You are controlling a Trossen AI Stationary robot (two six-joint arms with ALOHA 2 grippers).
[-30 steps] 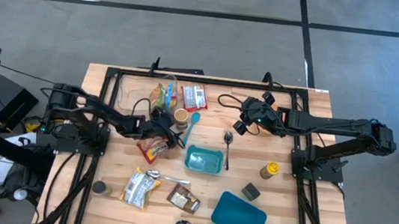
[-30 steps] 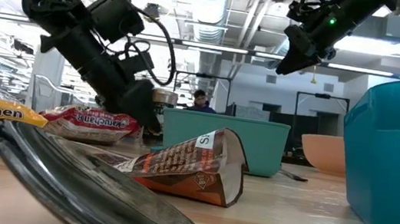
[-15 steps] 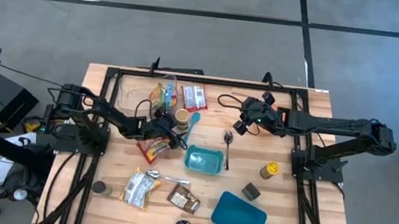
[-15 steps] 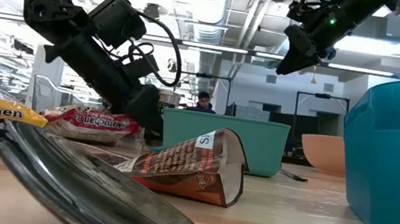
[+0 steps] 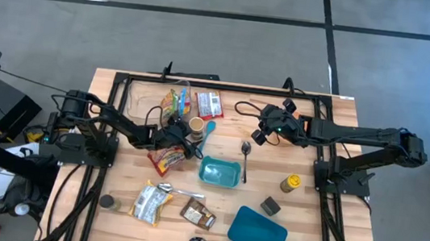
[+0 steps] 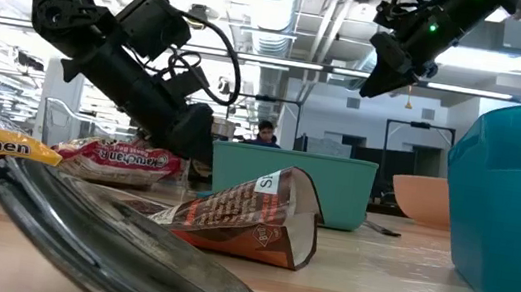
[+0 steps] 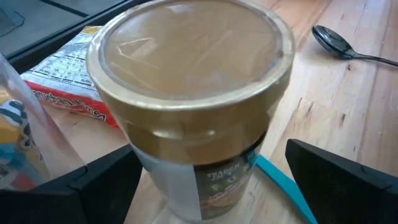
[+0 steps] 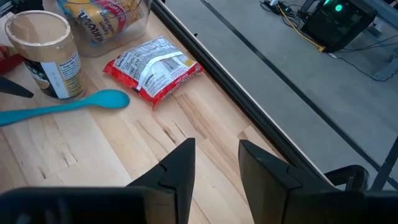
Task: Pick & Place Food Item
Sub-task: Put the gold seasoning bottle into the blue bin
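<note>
A jar (image 7: 193, 93) with a tan lid and a white and dark label stands upright on the table at the far left-middle (image 5: 196, 125); it also shows in the right wrist view (image 8: 46, 53). My left gripper (image 5: 186, 136) is open, low over the table. One finger (image 7: 93, 186) is close beside the jar and the other (image 7: 342, 174) stands well apart from it. Whether the near finger touches the jar, I cannot tell. My right gripper (image 5: 260, 134) hovers above the far middle of the table, its fingers (image 8: 180, 168) a narrow gap apart, empty.
A teal spoon (image 5: 207, 136) lies beside the jar. A red packet (image 5: 166, 159), a teal bin (image 5: 219, 171), a clear tub of snacks (image 5: 178, 100) and a red and white packet (image 5: 209, 104) lie around it. A metal spoon (image 5: 245, 158), a yellow bottle (image 5: 291, 182) and another teal bin (image 5: 257, 232) lie to the right.
My left gripper has moved toward the table's right edge, closer to the jar, staying low and open. The jar has shifted slightly to the right.
</note>
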